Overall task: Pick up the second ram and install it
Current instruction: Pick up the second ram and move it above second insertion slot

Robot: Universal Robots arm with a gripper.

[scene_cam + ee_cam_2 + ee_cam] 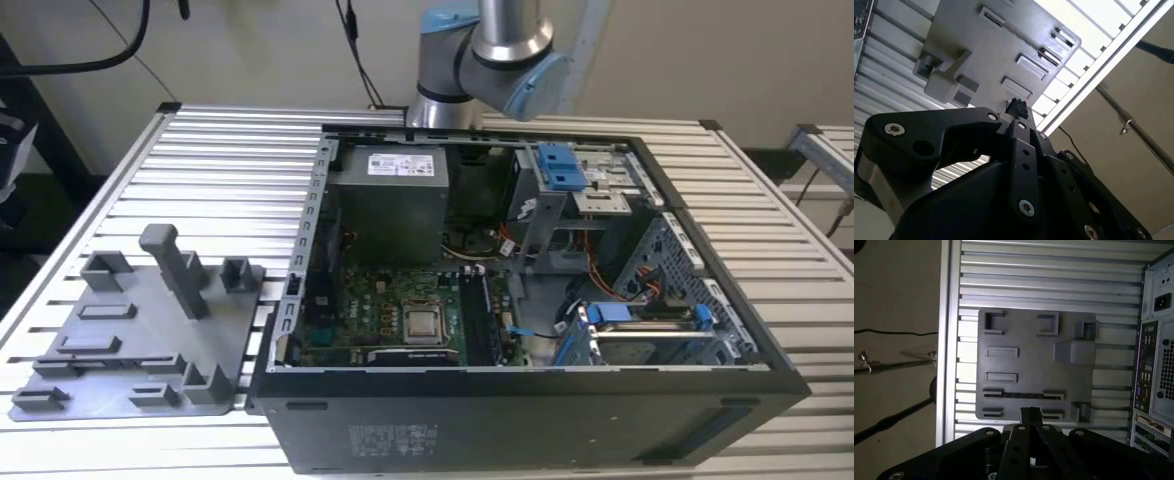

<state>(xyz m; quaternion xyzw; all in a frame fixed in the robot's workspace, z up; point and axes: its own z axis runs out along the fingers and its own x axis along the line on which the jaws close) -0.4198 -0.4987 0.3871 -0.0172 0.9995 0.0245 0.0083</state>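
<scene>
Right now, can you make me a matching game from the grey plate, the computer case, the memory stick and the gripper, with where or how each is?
Things: 1 grey plate; 2 computer case; 3 second ram; 4 gripper.
States: A open-topped, boards showing; B thin dark strip in the plate's slots; C pointed at the plate, shut, empty; D on the slatted table, at the exterior view's left.
Pairs: 1-D, 2-A, 3-B, 4-C.
</scene>
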